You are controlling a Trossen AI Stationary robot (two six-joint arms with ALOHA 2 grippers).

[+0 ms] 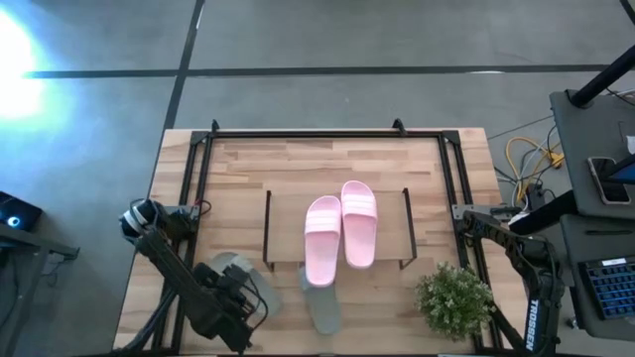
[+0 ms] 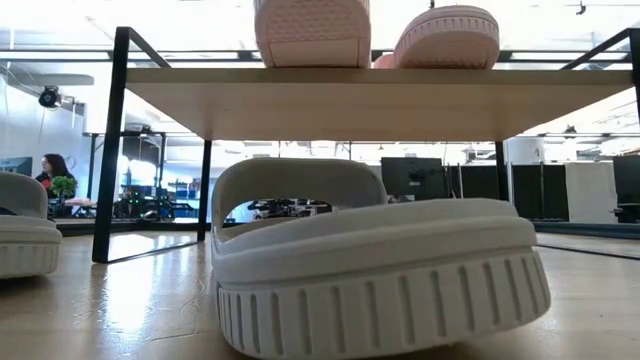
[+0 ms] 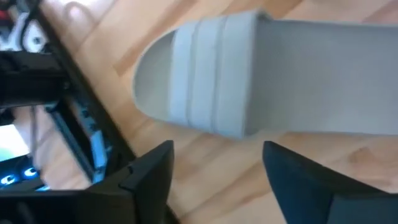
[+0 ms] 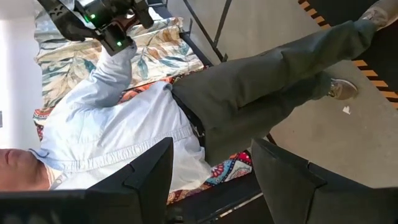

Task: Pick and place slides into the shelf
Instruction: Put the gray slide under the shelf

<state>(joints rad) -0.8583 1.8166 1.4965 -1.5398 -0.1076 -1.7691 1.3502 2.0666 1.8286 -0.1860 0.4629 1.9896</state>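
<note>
Two pale pink slides [image 1: 322, 253] [image 1: 358, 223] lie side by side, soles down, on the shelf's wooden plank top [image 1: 288, 238]; the low view shows them from below the plank [image 2: 310, 30] [image 2: 445, 35]. One grey-green slide [image 1: 322, 305] [image 2: 370, 265] lies on the table at the shelf's near side. The other grey-green slide [image 1: 230, 270] [image 3: 249, 81] lies on the table near the left front. My left gripper [image 3: 217, 171] hovers open just above and short of this slide's strap end, touching nothing. My right gripper [image 4: 211, 168] is open and empty at the table's right edge, facing the room.
A small green bushy plant [image 1: 453, 297] stands at the front right. A larger black tube frame [image 1: 327, 132] runs around the table's back and sides. The shelf's black end frames [image 2: 112, 150] stand on the table. A person [image 4: 124, 118] shows beyond the table.
</note>
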